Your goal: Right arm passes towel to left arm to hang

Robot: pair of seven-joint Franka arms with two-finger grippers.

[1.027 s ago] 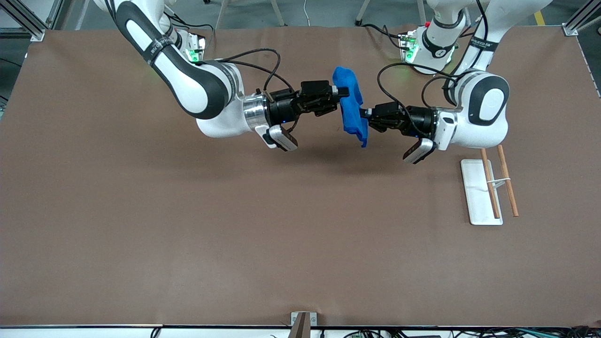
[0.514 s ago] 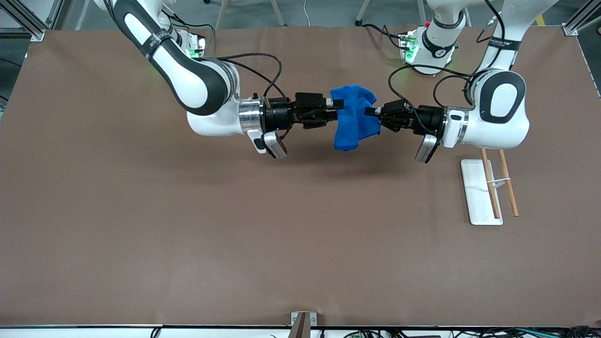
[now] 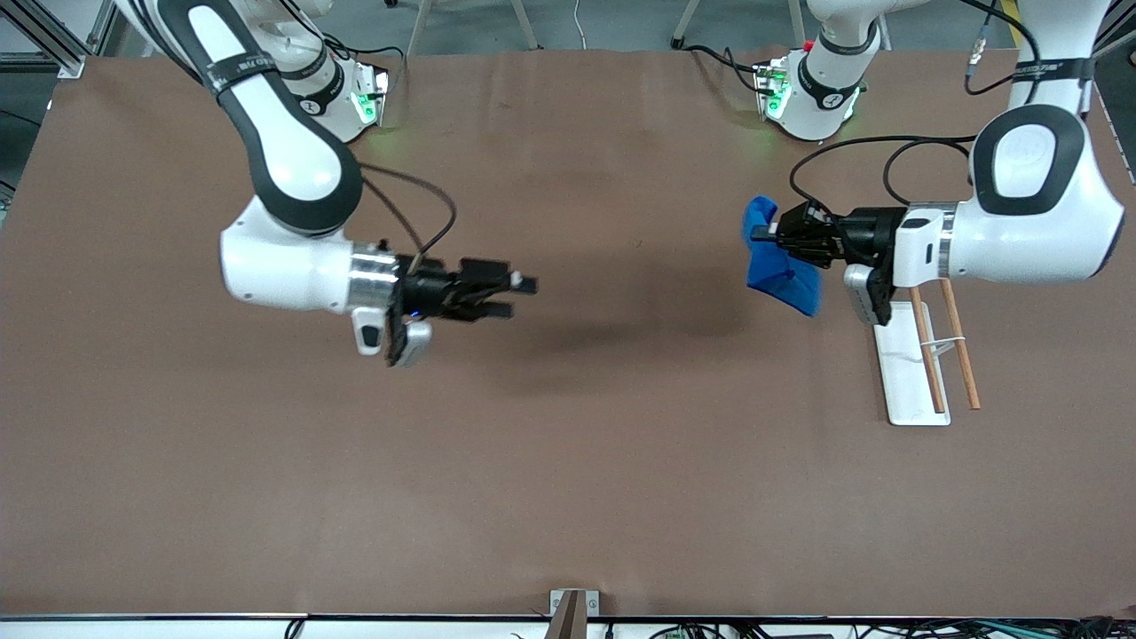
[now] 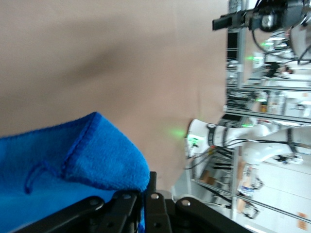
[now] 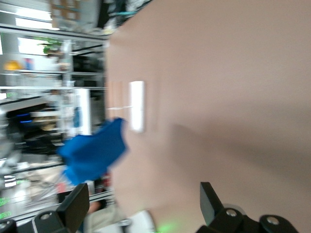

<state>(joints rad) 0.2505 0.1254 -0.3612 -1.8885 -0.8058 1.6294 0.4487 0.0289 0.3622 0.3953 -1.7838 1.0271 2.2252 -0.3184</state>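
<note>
Brown matte tabletop (image 3: pixel 568 461); my left gripper (image 3: pixel 765 235) clamps the soft blue towel (image 3: pixel 777 266) upper right; right gripper (image 3: pixel 524 297) has let go, splayed, mid-frame.

Two white robot arms reach over one brown table (image 3: pixel 568 461): the right arm (image 3: pixel 284 177) and the left arm (image 3: pixel 1029 222). Each carries one black two-finger gripper, so there are two: the right gripper (image 3: pixel 525 297), jaws apart with nothing between them, and the left gripper (image 3: pixel 765 236), closed on the cloth. There is one blue towel (image 3: pixel 779 266), one white tray (image 3: pixel 905 373), and two joined wooden rods (image 3: pixel 960 346), one over its edge and one beside it.
</note>
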